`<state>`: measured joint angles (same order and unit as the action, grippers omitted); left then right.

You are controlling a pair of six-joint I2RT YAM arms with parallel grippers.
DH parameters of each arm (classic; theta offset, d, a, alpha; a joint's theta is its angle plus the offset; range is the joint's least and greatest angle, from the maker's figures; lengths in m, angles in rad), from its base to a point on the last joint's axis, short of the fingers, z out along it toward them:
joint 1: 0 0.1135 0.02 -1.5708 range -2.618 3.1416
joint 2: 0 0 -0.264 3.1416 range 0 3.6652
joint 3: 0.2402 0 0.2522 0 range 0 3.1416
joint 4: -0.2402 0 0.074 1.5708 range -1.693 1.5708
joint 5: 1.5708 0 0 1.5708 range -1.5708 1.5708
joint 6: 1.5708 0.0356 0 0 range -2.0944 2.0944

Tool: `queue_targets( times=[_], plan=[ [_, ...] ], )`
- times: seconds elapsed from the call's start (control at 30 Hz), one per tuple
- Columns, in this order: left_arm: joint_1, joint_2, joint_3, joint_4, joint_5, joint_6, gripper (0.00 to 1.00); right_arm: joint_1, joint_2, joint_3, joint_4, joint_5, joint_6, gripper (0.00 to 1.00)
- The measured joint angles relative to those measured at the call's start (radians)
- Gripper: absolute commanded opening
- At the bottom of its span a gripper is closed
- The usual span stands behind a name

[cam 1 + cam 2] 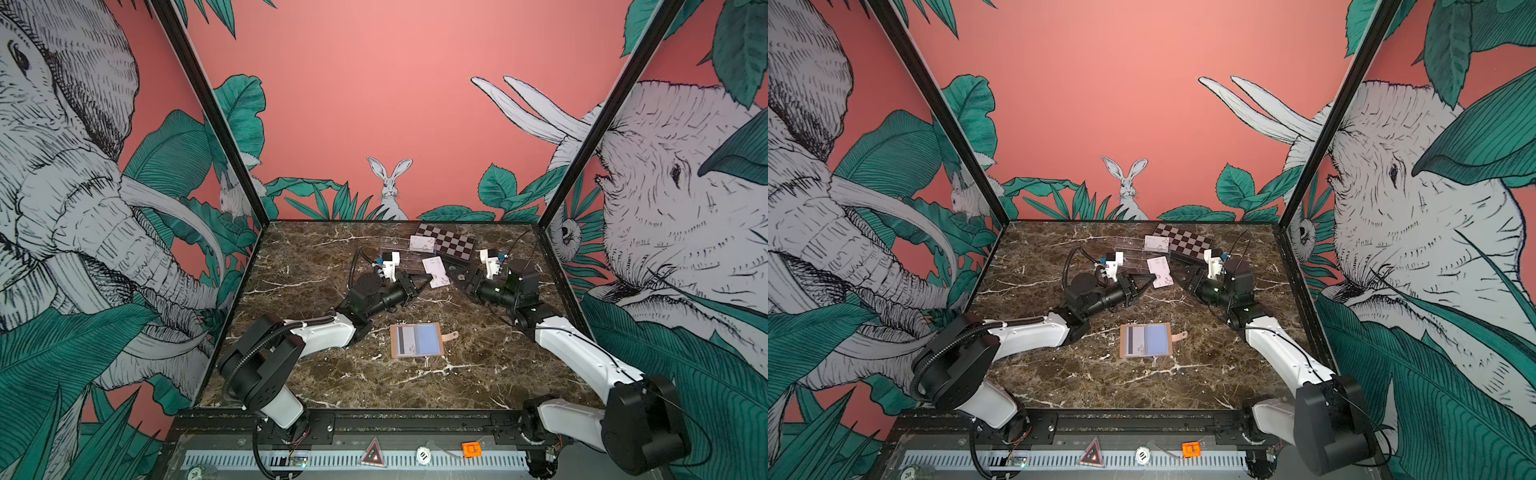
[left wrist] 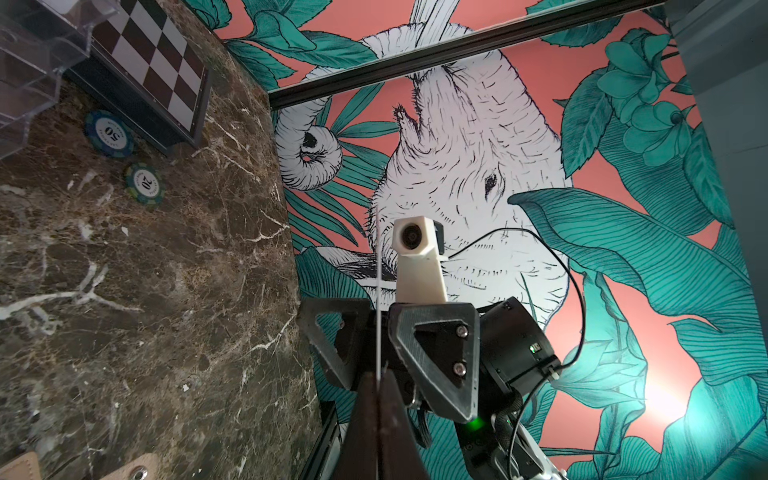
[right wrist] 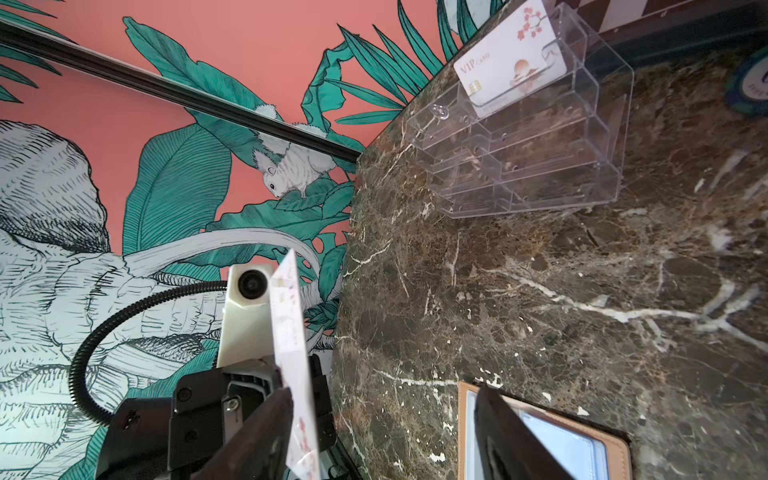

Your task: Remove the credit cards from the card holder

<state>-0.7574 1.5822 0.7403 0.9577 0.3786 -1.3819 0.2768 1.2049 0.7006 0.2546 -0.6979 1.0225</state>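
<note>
Mid-handover: left gripper pinches a card aloft; right gripper gapes around it and must close before release

Both top views are evenly and fairly brightly lit. The arms leave only faint, soft shadows on the dark marble table. The black frame posts stay straight toward the frame edges. In the left wrist view a white glare spot washes out the pink wall. In the right wrist view the close card looks soft.
</note>
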Motion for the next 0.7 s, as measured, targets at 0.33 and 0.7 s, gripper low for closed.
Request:
queue_targets(
  times=[0.33, 0.7],
  plan=[
    [0.0, 0.008, 0.0, 0.013, -0.004, -0.014, 0.0, 0.043, 0.025, -0.032, 0.091, -0.014, 0.033, 0.5],
    [-0.001, 0.011, 0.0, 0.01, -0.017, -0.014, 0.0, 0.057, 0.052, -0.032, 0.161, -0.024, 0.062, 0.29]
  ],
)
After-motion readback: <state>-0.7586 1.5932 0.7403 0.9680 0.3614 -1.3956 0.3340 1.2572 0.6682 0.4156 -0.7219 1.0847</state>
